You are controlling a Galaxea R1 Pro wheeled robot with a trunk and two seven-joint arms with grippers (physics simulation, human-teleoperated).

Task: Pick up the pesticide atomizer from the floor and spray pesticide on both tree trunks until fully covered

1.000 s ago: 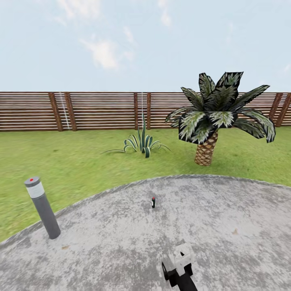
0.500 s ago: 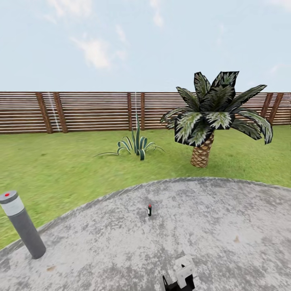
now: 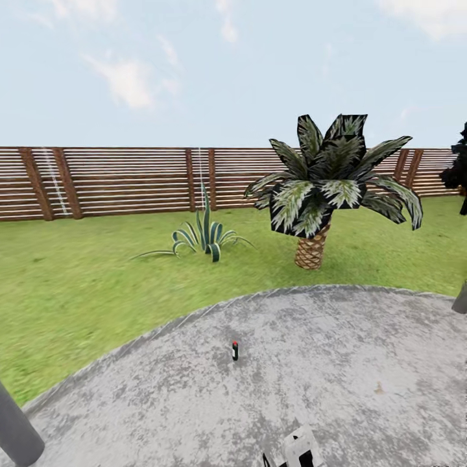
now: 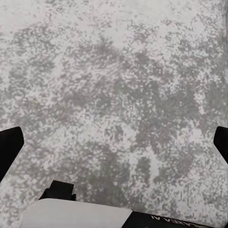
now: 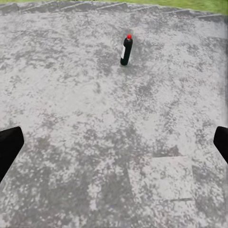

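Note:
The pesticide atomizer is a small dark bottle with a red dot on top, standing upright on the grey paved circle of the garden. The right wrist view has the atomizer well ahead of my right gripper, which is open with its black fingertips far apart. Over bare paving, my left gripper is open and holds nothing. A white and black part of an arm pokes in at the head view's bottom edge. The two thick-trunked trees are out of view.
Green lawn runs back to a brown slat fence. A short spiky palm and a low agave plant grow on it. Grey bollards stand at the bottom left and the right edge. Dark foliage shows far right.
The camera has moved: the whole scene slid left and down, the left bollard to the bottom corner. The atomizer stands where it was on the paving, now lower in view.

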